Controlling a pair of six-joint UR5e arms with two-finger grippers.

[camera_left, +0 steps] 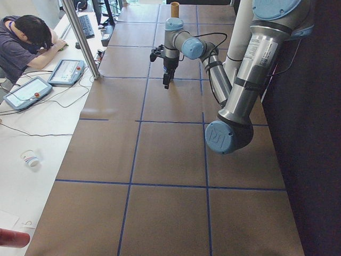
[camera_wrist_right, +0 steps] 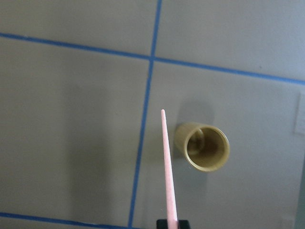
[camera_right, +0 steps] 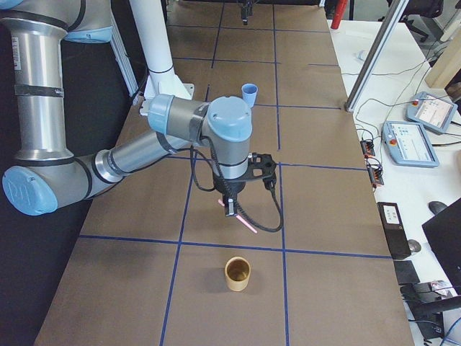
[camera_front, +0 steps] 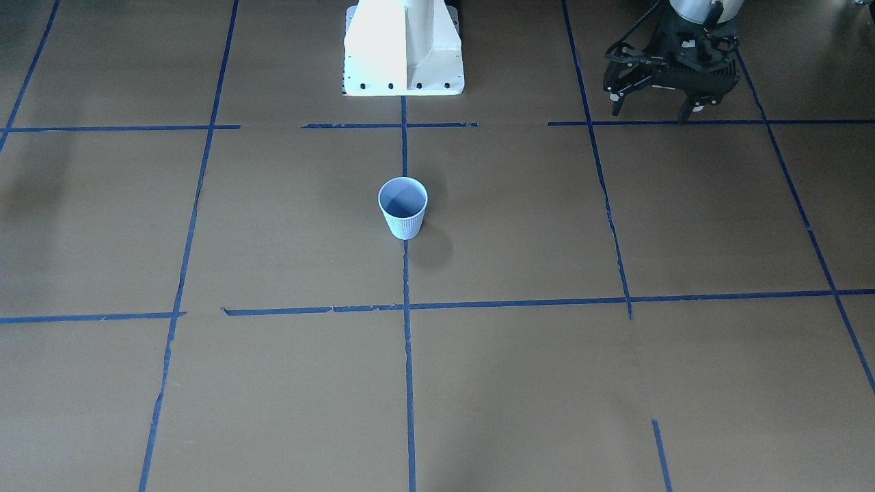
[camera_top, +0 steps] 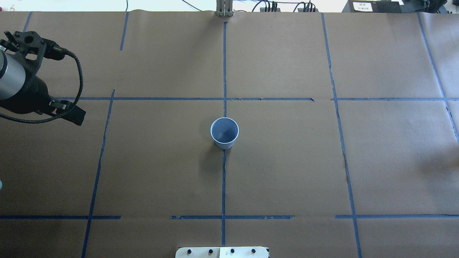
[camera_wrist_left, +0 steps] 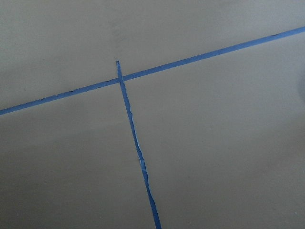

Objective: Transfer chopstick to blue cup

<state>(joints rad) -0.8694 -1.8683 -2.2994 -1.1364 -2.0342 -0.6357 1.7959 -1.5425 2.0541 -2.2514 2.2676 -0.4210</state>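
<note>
The pale-blue ribbed cup (camera_front: 402,207) stands upright and empty at the table's middle; it also shows in the overhead view (camera_top: 224,133) and, far off, in the exterior right view (camera_right: 249,94). My right gripper (camera_right: 231,207) is shut on a salmon-pink chopstick (camera_wrist_right: 167,171), which points down and forward above the table, its tip next to a tan cup (camera_wrist_right: 204,147). In the exterior right view the chopstick (camera_right: 243,222) hangs just above that tan cup (camera_right: 238,274). My left gripper (camera_front: 653,106) is open and empty, far from the blue cup.
Dark blue tape lines grid the brown table. The white robot base (camera_front: 403,48) stands at the table's edge behind the blue cup. An operator (camera_left: 26,37) and teach pendants (camera_left: 66,72) are at a side desk, beside a metal post (camera_left: 82,40).
</note>
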